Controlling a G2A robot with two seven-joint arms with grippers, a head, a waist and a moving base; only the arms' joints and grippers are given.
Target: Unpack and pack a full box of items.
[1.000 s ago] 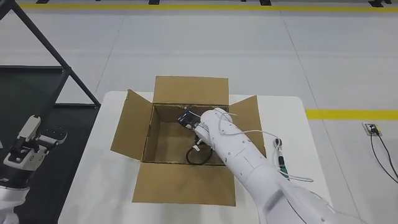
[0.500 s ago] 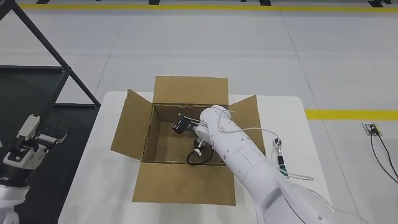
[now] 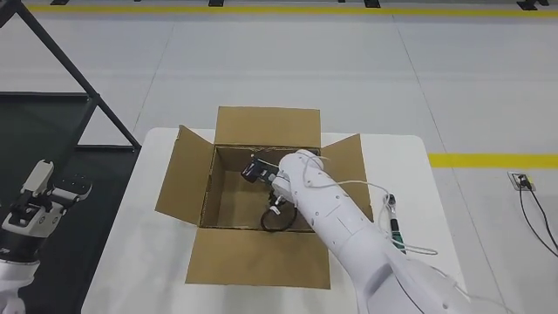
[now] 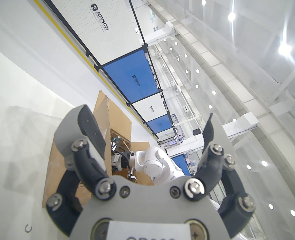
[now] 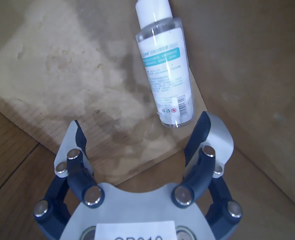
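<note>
Carton point(image 3: 261, 257): open cardboard box with flaps spread, at the centre of the top view on the white table point(image 3: 131, 253).
Right gripper point(image 5: 140, 123): down inside the carton, jaws spread wide — grasping nothing.
Spray bottle point(image 5: 166, 76): clear with a white label, lying on the carton floor close to a side wall.
Long axis: runs straight away from the right gripper — white nozzle at the far end, flat base nearest the fingertips, apart from them.
Left gripper point(image 4: 147, 116): lower left edge of the top view, off the table, jaws apart, empty.
</note>
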